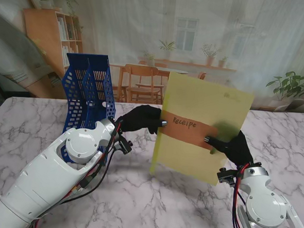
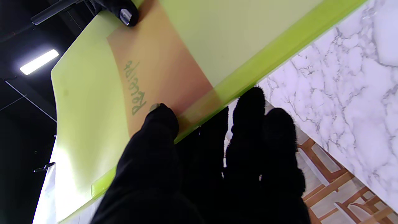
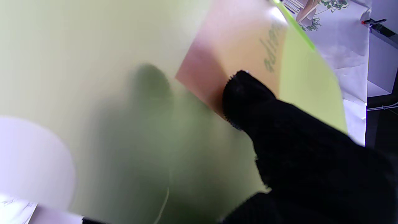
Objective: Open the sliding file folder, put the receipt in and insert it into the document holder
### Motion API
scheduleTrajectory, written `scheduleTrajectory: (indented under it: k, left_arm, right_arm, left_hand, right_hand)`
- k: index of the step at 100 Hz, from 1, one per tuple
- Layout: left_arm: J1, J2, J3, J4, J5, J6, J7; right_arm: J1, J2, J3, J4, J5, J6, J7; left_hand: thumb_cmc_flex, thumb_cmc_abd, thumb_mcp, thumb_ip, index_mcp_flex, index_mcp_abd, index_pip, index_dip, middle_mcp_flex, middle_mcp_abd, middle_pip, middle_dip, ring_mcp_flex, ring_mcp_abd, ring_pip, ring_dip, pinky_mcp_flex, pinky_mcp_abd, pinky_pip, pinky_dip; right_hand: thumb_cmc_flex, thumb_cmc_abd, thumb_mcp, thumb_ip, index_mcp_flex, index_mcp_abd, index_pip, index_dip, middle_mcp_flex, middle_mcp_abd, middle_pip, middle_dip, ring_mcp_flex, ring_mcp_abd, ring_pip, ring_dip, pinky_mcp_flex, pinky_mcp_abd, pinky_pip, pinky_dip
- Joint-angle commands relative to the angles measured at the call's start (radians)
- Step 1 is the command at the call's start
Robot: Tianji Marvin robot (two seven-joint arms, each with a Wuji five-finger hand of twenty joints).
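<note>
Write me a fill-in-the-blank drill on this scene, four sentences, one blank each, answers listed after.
1. The folder held up off the table is ____ in colour.
2. The word handwritten on the orange receipt is ____.
3. The blue document holder stands on the robot's ____ side of the folder.
4. The left hand and the right hand wear ____ gloves.

Missing words: yellow-green; Receipt; left; black

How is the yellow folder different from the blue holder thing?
The yellow folder is a flat, smooth sheet; the blue document holder is a box full of holes. The folder is held up by the right hand; the holder stands on the table alone. Both look plastic.
</note>
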Motion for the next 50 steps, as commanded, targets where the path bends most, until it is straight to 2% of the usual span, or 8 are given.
scheduleTrajectory:
  k: [1,33,50]
  left_arm:
    - [-0.024,-0.003,-0.001,-0.029,-0.001,0.002,-0.026]
    - [-0.052,-0.002,-0.003,-0.031,0.011,0.018,-0.037]
    - [-0.055,0.0,0.004,-0.026,0.015,0.027,-0.048]
  right_arm:
    - [-0.008,0.001,-0.011,0.012,-0.008,0.011,0.012]
    - [-0.008,0.013,-0.012,0.015,-0.067,0.029,0.047]
    - [-0.002,0.004,-0.02,0.016,-0.025,0.022,0.019]
  left_hand:
    - [0.068,0.03,0.012,0.006,0.056,-0.071,0.039,-0.008,0.031,-0.002,0.018,-0.006,0.027,-0.024,0.019,-0.015,0.022,-0.082,0.031,-0.022]
    - [0.067,0.037,0.011,0.007,0.048,-0.075,0.037,-0.005,0.022,-0.006,0.02,-0.006,0.016,-0.022,0.021,-0.013,0.008,-0.081,0.034,-0.022]
    - [0.066,0.039,0.01,0.009,0.043,-0.073,0.033,-0.005,0.017,-0.006,0.019,-0.006,0.007,-0.017,0.021,-0.012,-0.002,-0.076,0.034,-0.021]
  right_hand:
    - [0.075,0.065,0.128,0.035,0.101,-0.113,0.056,0.024,0.025,-0.003,0.028,0.014,0.05,-0.001,0.14,0.036,0.016,0.0,0.031,0.012]
    - [0.074,0.058,0.14,0.034,0.113,-0.103,0.053,0.025,0.03,0.007,0.026,0.027,0.049,0.003,0.159,0.044,0.014,0.013,0.037,0.013]
    - [0.073,0.066,0.132,0.032,0.106,-0.11,0.05,0.03,0.025,-0.001,0.021,0.029,0.046,0.001,0.143,0.036,0.008,0.004,0.033,0.011]
